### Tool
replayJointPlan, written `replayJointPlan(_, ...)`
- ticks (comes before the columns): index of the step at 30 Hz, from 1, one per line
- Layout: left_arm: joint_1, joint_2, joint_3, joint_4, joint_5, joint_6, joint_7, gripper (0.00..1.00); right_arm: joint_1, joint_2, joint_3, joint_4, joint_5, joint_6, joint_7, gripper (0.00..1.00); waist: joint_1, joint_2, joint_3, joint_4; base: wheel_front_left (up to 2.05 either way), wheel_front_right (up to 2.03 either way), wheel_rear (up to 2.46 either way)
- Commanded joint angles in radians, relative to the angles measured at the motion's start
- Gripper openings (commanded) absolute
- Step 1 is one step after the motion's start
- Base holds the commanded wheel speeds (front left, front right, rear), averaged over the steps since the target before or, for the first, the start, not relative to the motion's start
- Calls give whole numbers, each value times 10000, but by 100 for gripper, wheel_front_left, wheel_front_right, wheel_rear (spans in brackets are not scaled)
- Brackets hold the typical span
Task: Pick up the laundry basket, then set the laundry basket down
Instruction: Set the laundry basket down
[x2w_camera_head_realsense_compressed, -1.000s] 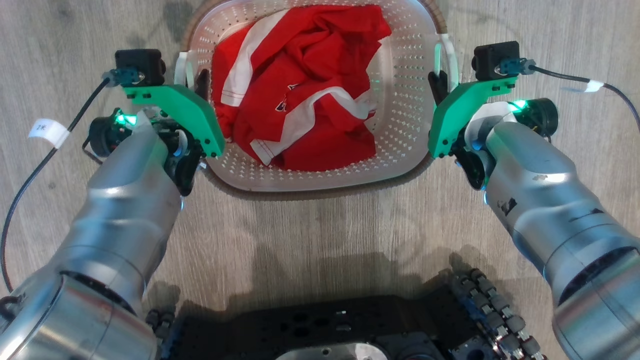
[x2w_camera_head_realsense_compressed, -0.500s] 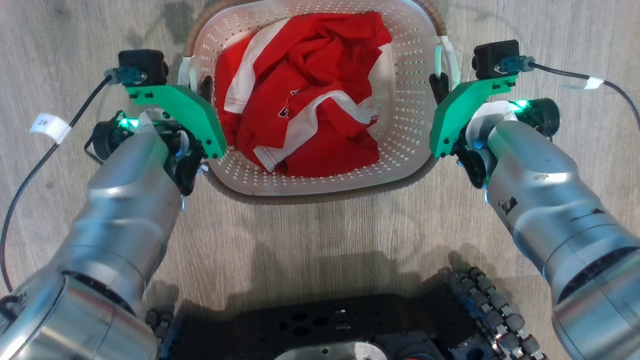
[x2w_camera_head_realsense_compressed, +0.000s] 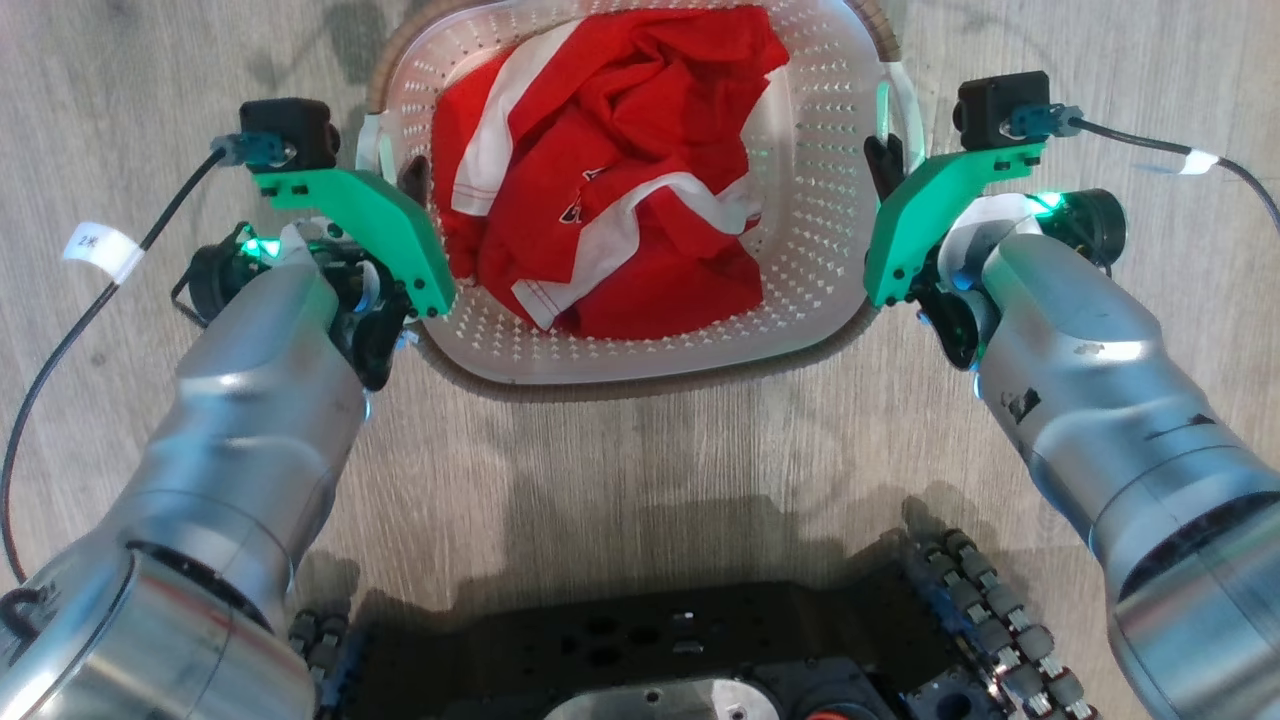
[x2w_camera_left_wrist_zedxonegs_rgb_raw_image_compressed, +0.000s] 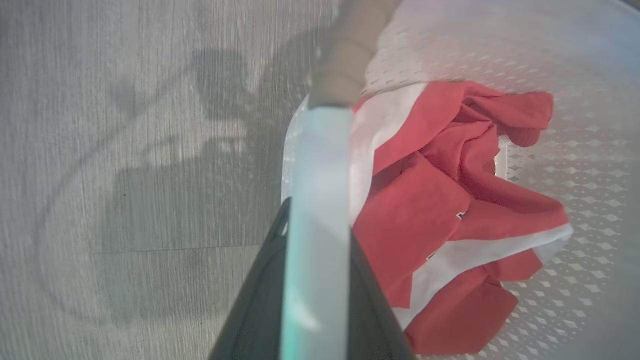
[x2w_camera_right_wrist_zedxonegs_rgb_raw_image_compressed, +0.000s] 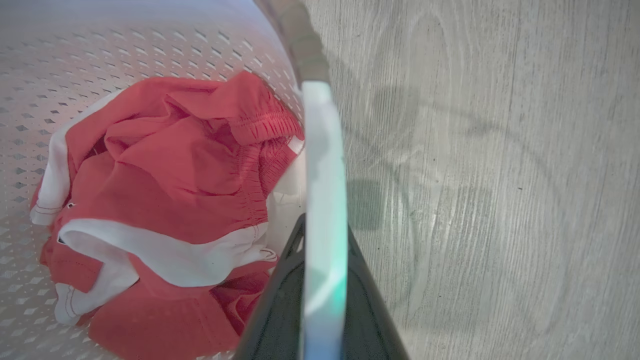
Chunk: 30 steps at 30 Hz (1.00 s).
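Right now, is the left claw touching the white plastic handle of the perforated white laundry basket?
Touching. Left wrist view: the left claw has dark fingers pressed against both sides of the white handle.

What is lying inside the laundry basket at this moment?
Inside the laundry basket lies one crumpled red garment with white stripes. It covers most of the perforated bottom, so whether anything smaller lies under it cannot be seen.

In the head view your left forearm (x2w_camera_head_realsense_compressed: 255, 400) slants in from 7 o'clock and your right forearm (x2w_camera_head_realsense_compressed: 1080, 360) from 5 o'clock, with left gripper (x2w_camera_head_realsense_compressed: 408, 180) and right gripper (x2w_camera_head_realsense_compressed: 882, 162) pointing toward 12 o'clock, each clamped on its side of the laundry basket (x2w_camera_head_realsense_compressed: 800, 250).
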Motion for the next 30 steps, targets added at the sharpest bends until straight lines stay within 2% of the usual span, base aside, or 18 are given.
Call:
replayJointPlan(1,107,221,14,-50,-170,-75,-35,0,783,-38,45,161,3,-99,87,0,1,-1,36,27,0,0,0)
replayJointPlan(11,85,164,-156,-29,-352,-75,-15,0,795,-37,182,127,208,-99,93,0,1,-1,37,98,0,0,0)
replayJointPlan(12,75,163,-169,-17,-358,-75,-12,5,790,-36,231,58,223,-99,95,0,1,-1,39,102,0,0,0)
replayJointPlan(13,58,170,-169,-2,-366,-74,-20,49,765,-36,254,49,234,-99,58,11,1,-1,42,96,0,0,0)
replayJointPlan(14,31,181,-161,15,-367,-67,-75,100,734,-36,305,19,223,-99,20,46,1,-1,47,94,0,0,0)
replayJointPlan(15,25,183,-163,31,-372,-62,-58,100,686,-36,311,-9,237,-99,-91,100,1,-1,46,83,0,0,0)
replayJointPlan(23,15,259,-140,92,-408,-4,-156,100,495,-36,436,-135,271,-99,-581,100,1,-1,-155,22,0,0,0)
replayJointPlan(30,164,362,-126,112,-404,66,-526,100,581,-36,505,-121,309,-99,-850,100,1,-1,-745,-10,0,0,0)
